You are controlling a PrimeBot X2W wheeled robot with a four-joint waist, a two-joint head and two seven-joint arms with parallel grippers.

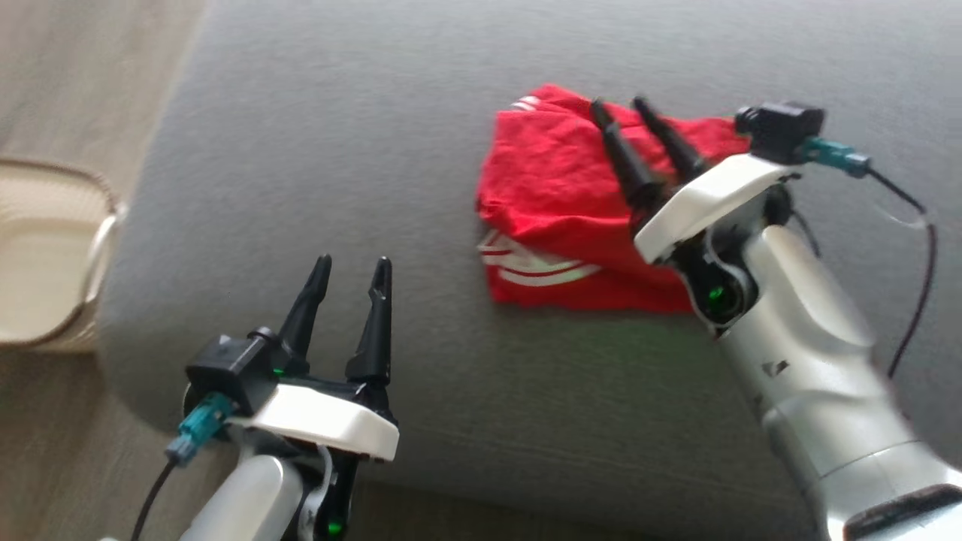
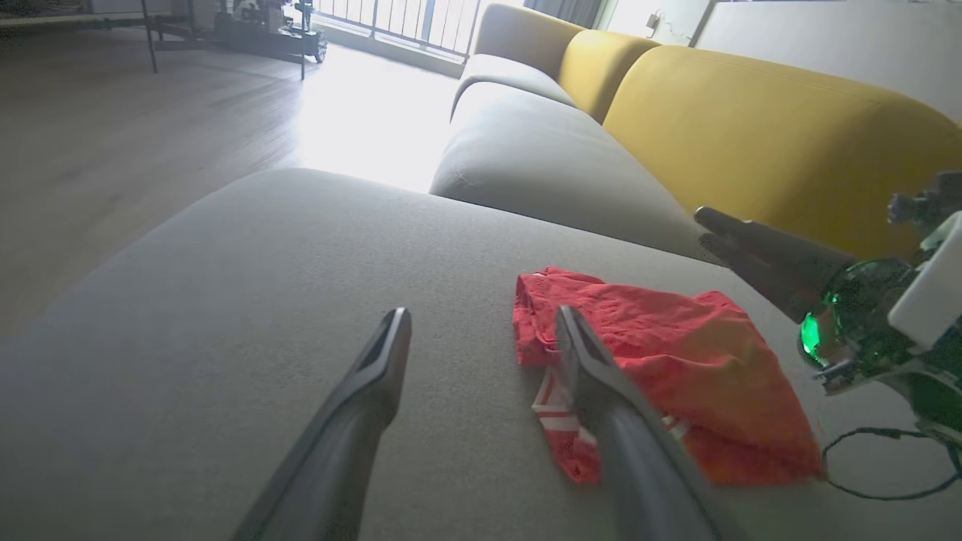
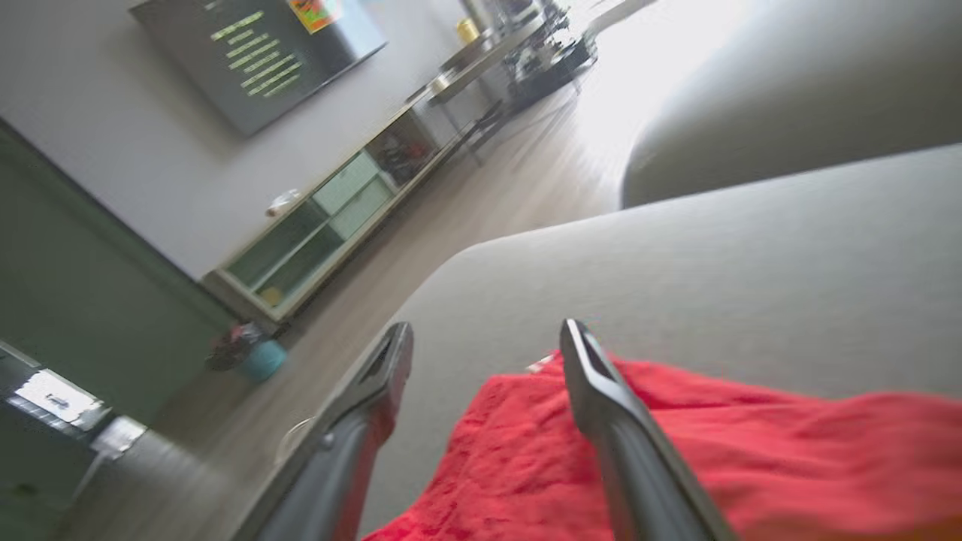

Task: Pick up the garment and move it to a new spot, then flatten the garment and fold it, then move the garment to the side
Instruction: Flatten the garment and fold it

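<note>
A red garment (image 1: 560, 203) with white stripes lies folded in a rough square on the grey sofa seat (image 1: 361, 150). My right gripper (image 1: 620, 105) hovers over its right half, open, fingers pointing toward the far edge, nothing held. In the right wrist view the red garment (image 3: 736, 458) lies under the open right gripper (image 3: 488, 334). My left gripper (image 1: 353, 264) stands open over bare cushion, to the left of and nearer than the cloth. In the left wrist view the garment (image 2: 676, 361) sits just right of the open left gripper (image 2: 481, 315).
A pale woven basket (image 1: 45, 255) stands on the floor left of the seat. Yellow backrest cushions (image 2: 759, 128) line the sofa's far side. The right arm's black cable (image 1: 921, 255) hangs beside the garment. A low cabinet (image 3: 338, 218) stands against the room's wall.
</note>
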